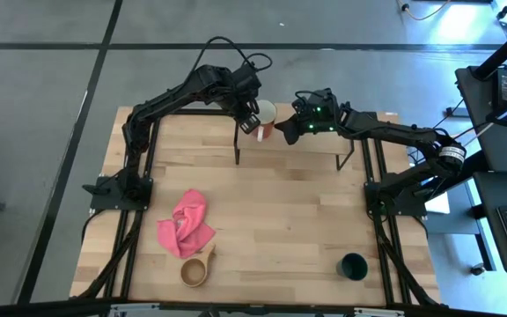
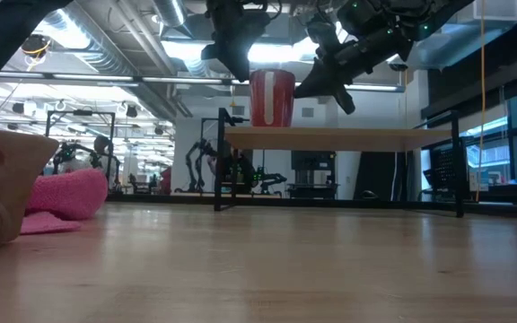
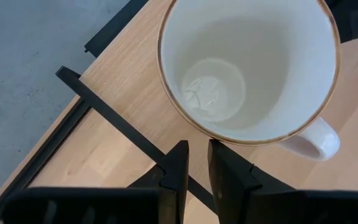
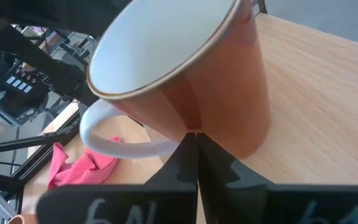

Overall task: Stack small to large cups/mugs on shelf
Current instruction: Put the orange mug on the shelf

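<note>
The red mug [image 1: 267, 118], white inside, stands upright on the left end of the shelf [image 1: 311, 145], a light board on black legs. My left gripper [image 3: 197, 155] hangs just over the mug's rim on its left side, its fingers a narrow gap apart with nothing between them. My right gripper [image 4: 192, 140] is shut and comes at the mug from the right. The tan wooden cup [image 1: 196, 271] and the dark green cup [image 1: 353, 266] rest on the tabletop near its front edge. My right gripper meets the mug's red outer wall [image 4: 194, 121] with the tips of its shut fingers, on the side toward the table's right. The fingers slant down from the right [image 2: 317, 81]. The mug stands upright with its base on the shelf board [image 2: 348, 137]. Whether my left gripper touches the mug's rim [image 3: 219, 135], I cannot tell.
A pink cloth [image 1: 186, 224] lies crumpled on the tabletop left of centre, just behind the wooden cup. The right part of the shelf board [image 1: 333, 148] is bare. Black frame rails [image 1: 139, 220] run along both sides of the table.
</note>
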`<action>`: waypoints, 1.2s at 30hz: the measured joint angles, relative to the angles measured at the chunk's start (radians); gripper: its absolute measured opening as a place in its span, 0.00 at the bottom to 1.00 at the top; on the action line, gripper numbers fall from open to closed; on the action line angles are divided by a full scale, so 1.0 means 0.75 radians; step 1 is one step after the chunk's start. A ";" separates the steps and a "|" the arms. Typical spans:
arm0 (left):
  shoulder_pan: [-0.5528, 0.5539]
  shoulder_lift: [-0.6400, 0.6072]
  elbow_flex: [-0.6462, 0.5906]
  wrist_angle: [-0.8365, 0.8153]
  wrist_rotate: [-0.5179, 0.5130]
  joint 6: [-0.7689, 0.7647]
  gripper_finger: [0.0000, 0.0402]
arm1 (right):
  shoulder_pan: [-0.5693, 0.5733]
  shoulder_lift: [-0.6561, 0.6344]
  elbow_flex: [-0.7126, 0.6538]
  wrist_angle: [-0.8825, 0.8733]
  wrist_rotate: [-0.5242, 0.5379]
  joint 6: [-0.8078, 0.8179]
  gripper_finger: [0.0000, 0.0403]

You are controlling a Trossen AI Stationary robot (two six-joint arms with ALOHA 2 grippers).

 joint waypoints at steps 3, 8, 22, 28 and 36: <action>0.000 0.000 0.000 0.000 0.000 -0.001 0.14 | -0.001 0.000 0.000 0.000 0.000 0.001 0.00; -0.006 0.000 0.000 -0.001 0.000 -0.006 0.14 | -0.001 0.000 0.000 0.000 0.011 0.001 0.00; -0.020 0.000 0.000 -0.026 0.000 -0.006 0.14 | -0.001 0.000 0.000 0.002 0.045 0.002 0.00; -0.020 0.000 0.000 -0.035 0.000 -0.005 0.14 | -0.001 0.000 0.000 0.036 0.049 0.026 0.00; -0.020 0.000 0.000 -0.035 0.000 -0.004 0.14 | 0.000 0.000 0.000 0.038 0.066 0.032 0.00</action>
